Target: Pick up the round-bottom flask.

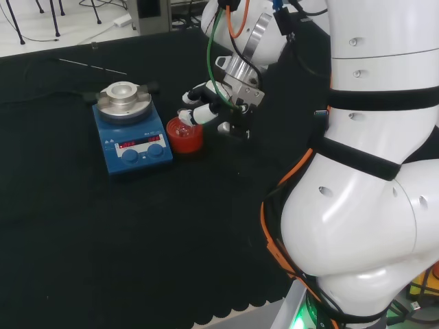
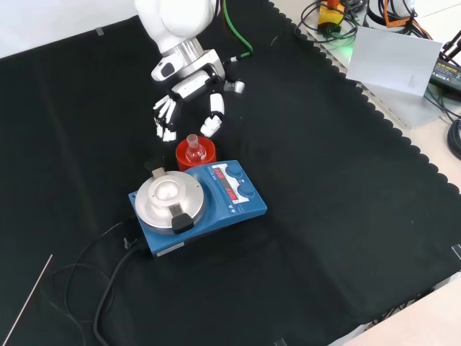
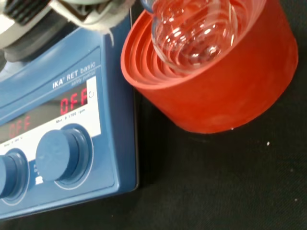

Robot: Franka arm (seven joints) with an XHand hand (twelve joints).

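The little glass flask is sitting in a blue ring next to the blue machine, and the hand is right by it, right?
Almost. The ring is red, not blue. The wrist view shows the round-bottom flask sitting in a red ribbed stand beside the blue hotplate. In the front view the hand is right by it, its fingers not yet around the flask.

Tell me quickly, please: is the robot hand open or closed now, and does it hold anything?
Robot hand: open, fingers spread just above the round-bottom flask, holding nothing.
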